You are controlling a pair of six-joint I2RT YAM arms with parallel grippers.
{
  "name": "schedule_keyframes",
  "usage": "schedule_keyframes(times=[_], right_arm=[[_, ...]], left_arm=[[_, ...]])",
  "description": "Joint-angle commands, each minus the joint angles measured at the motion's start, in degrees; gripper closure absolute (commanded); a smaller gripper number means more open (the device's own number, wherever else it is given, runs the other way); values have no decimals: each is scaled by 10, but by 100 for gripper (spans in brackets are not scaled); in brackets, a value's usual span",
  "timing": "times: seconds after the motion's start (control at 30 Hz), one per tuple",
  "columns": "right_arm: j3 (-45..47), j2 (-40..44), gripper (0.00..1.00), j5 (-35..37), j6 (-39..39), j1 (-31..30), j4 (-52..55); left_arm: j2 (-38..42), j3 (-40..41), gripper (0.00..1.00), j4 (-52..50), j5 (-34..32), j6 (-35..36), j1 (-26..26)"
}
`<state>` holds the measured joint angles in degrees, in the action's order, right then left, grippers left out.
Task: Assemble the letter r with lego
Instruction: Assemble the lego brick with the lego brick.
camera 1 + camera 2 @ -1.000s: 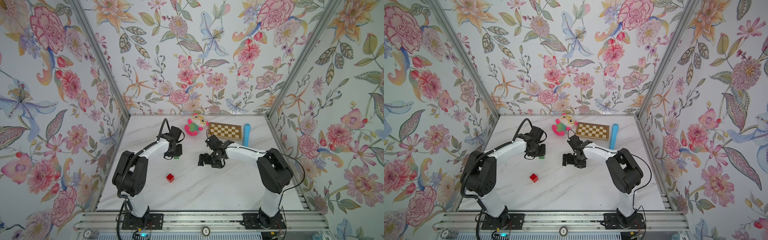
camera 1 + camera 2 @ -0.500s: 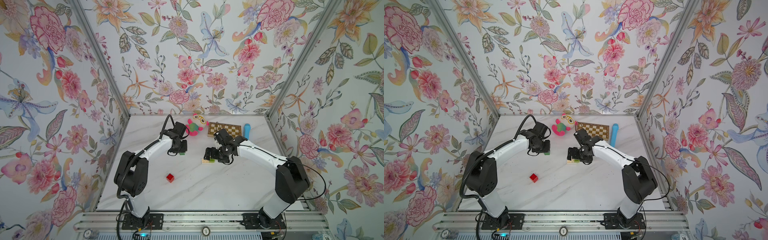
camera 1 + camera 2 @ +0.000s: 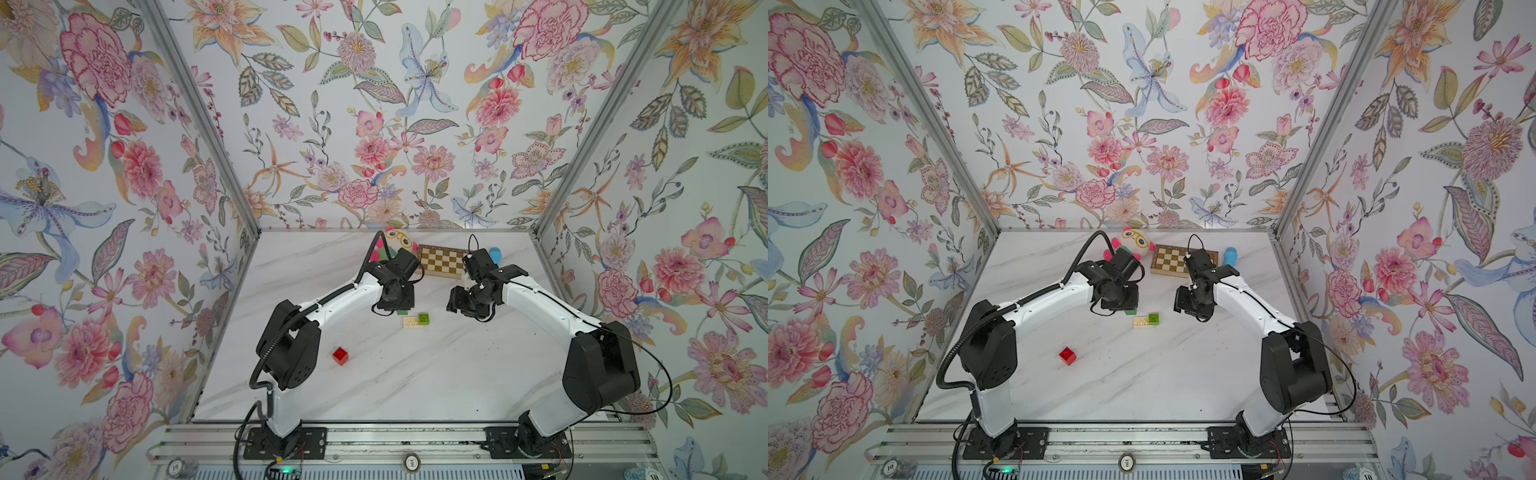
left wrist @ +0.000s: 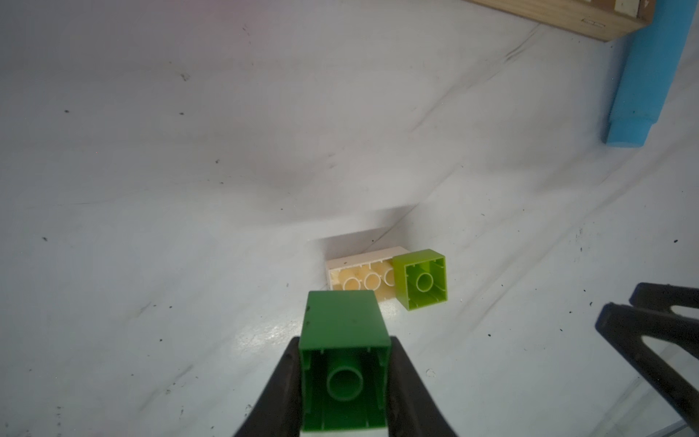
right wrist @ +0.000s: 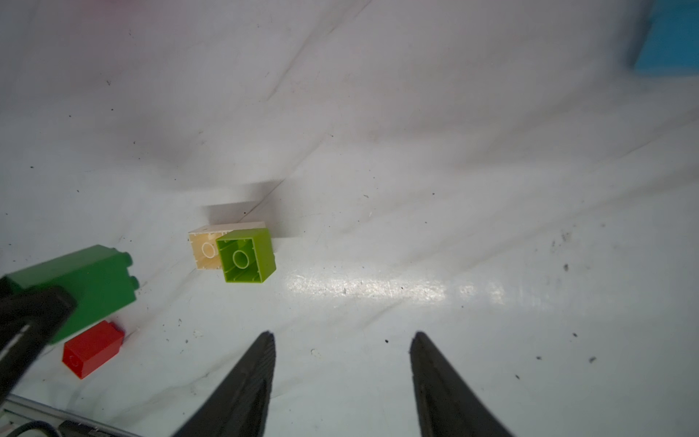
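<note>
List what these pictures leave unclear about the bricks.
- Dark green plastic brick: in both top views, nearly all hidden under the left tool.
- Long cream-white plastic brick and small lime green plastic brick: studs face away in both wrist views; their joint is unseen.
- Long blue tube-like thing, not a brick: cut by right wrist view's edge, blurred.

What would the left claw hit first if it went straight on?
Probably the cream brick just ahead of its held dark green brick; depth is unclear, so maybe the table first.

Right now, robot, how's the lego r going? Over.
Left gripper shut on dark green brick; right gripper open, empty. Lime brick on end of white brick, lying on table; red brick loose. Chessboard well back, nothing blocking.
</note>
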<state>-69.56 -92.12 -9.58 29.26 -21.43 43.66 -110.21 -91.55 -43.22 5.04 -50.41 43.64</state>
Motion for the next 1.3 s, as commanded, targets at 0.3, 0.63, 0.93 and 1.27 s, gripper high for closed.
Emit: schedule_keyframes(times=[0.3, 0.63, 0.93, 1.27], right_arm=[[95, 18, 54, -150, -16, 31, -120], [94, 22, 38, -123, 0, 22, -119], [104, 27, 38, -112, 4, 21, -119], [98, 19, 38, -121, 0, 21, -119]], left_arm=[[-27, -7, 72, -11, -57, -50, 31], [-53, -11, 72, -6, -52, -35, 29], [-76, -38, 72, -13, -54, -31, 23], [-85, -52, 73, -20, -55, -34, 23]])
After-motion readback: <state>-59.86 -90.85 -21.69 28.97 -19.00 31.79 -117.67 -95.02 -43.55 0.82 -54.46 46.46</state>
